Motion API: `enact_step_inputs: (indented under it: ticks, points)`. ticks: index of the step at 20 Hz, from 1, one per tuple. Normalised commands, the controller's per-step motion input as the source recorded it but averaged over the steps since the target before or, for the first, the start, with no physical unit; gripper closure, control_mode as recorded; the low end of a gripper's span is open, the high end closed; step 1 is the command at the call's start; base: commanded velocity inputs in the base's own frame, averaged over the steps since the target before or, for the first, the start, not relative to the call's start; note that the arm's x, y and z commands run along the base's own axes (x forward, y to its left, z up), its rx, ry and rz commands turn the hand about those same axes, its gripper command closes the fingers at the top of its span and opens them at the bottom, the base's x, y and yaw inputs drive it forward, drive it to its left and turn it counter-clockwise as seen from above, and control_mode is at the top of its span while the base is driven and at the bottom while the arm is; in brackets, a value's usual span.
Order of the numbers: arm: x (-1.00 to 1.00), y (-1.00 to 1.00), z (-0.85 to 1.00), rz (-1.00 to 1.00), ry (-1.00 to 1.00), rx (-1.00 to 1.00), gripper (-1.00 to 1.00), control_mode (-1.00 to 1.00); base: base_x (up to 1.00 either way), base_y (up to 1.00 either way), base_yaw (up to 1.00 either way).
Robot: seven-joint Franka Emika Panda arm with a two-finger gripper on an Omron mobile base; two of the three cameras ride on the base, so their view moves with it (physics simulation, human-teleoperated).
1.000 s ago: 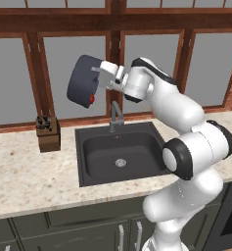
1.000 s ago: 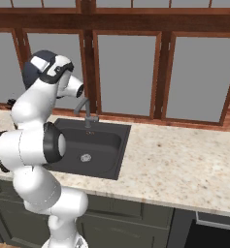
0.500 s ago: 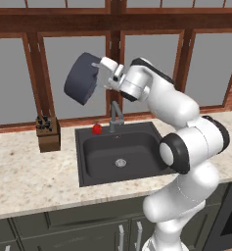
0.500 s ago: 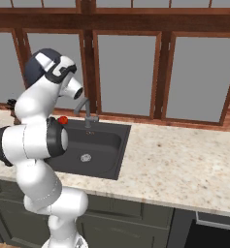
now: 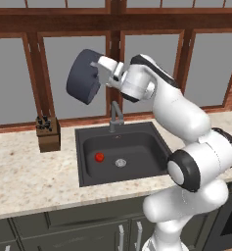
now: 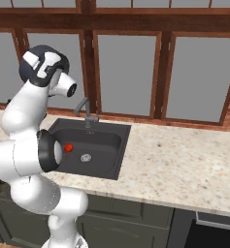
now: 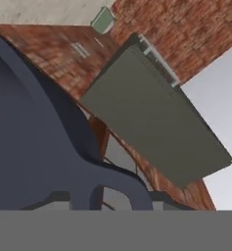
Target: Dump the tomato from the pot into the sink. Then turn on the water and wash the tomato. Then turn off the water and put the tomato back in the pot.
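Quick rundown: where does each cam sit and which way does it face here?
Left base view: on the base behind the arm's left, looking forward and down at the sink; arm rises lower right, tool holding the tipped pot high.
Right base view: behind the arm's right, same counter; arm at lower left.
Hand view: on the hand, tilted up along the pot's loop handle toward brick wall.
Shared: both base views show the tomato in the sink beside the drain, and the faucet.
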Motion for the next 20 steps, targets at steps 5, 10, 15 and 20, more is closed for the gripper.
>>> enact_step_inputs:
  ticks: [5,10,15,20]
  points:
    - [-0.99,0.0,0.25,-0.03,0.06,-0.28,1.0,-1.0,0.0,0.0,0.0]
    - [-0.96,0.24,0.01,0.02,0.13,-0.31,1.0,-1.0,0.0,0.0,0.0]
    - [-0.84,0.43,0.11,0.15,0.13,-0.34,1.0,-1.0,0.0,0.0,0.0]
    - [-0.62,0.5,0.25,0.2,0.21,-0.45,1.0,-1.0,0.0,0.0,0.0]
